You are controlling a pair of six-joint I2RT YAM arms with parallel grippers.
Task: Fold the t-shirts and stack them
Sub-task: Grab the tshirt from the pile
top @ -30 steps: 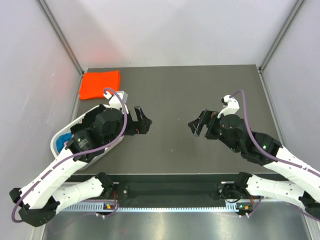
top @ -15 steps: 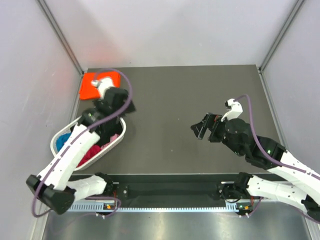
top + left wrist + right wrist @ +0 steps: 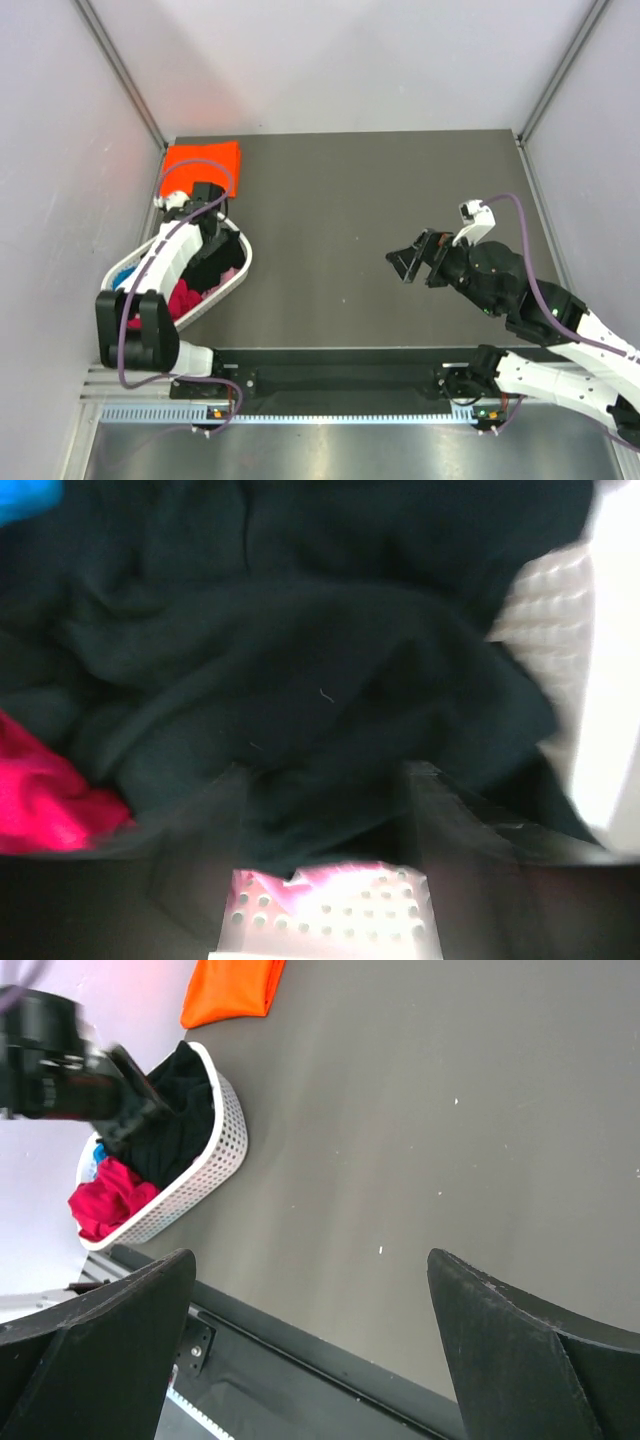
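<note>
We're holding the left fingers (image 3: 445, 815) open inside the white oval plastic lattice basket (image 3: 205, 1175), astride a fold of the crumpled black cloth t-shirt (image 3: 330, 670). We're aiming to pinch deep, taking one garment only. The right fingers (image 3: 110, 1330) are hanging wide open over the surface (image 3: 380, 200).

You are looking down on a dark grey table (image 3: 400, 180) that fills the middle of the top view, matt and evenly lit. Pale, faintly lilac walls (image 3: 340, 60) close it in at the top, left and right of the frame. A metal post (image 3: 118, 70) slants in from the upper left corner and a second post (image 3: 560, 70) from the upper right. You'll notice a faint reddish tint on the wall at upper left. Along the bottom run a black bar (image 3: 340, 378), a slotted silver rail (image 3: 330, 413) and a brushed metal sheet (image 3: 350, 455).
</note>
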